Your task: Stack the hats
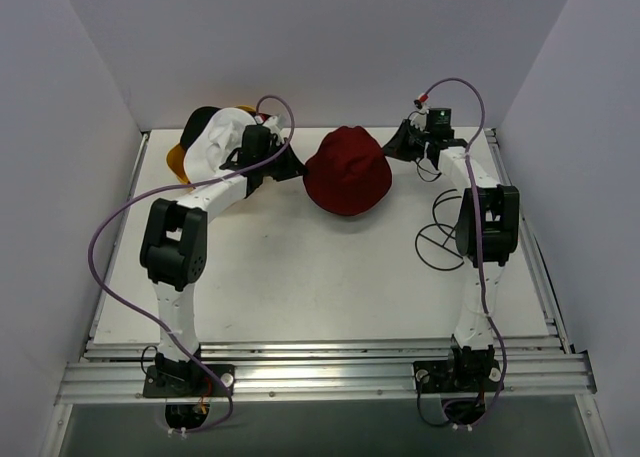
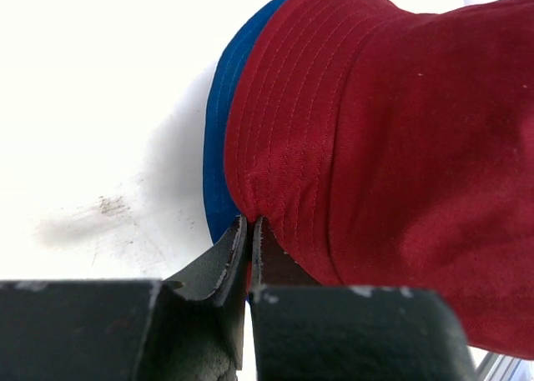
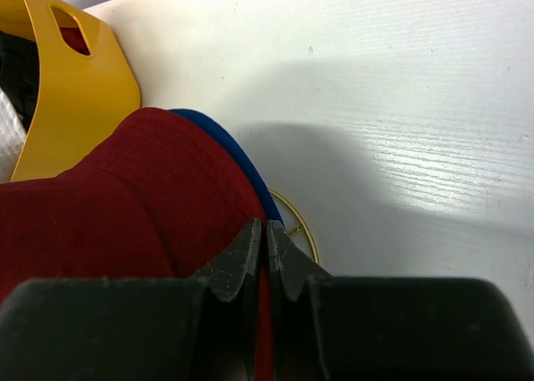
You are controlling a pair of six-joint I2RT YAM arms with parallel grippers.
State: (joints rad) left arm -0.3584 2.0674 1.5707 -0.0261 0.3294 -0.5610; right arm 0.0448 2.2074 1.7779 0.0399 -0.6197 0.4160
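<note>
The maroon bucket hat (image 1: pixel 347 170), domed woven fabric with a row-stitched brim, sits over the blue hat (image 2: pixel 219 131) at rear centre of the smooth white table (image 1: pixel 300 267). The left gripper (image 2: pixel 250 231) pinches its soft brim, jaws nearly together. The right gripper (image 3: pixel 264 235) nips the opposite brim likewise. A glossy yellow plastic basket (image 3: pixel 75 97) stands near.

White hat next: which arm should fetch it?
Left, likely. The white hat lies in the yellow basket at far left, close by the left gripper; the right gripper is beyond the maroon hat. Both grippers pinch that hat's brim, so the left gripper must release first.
</note>
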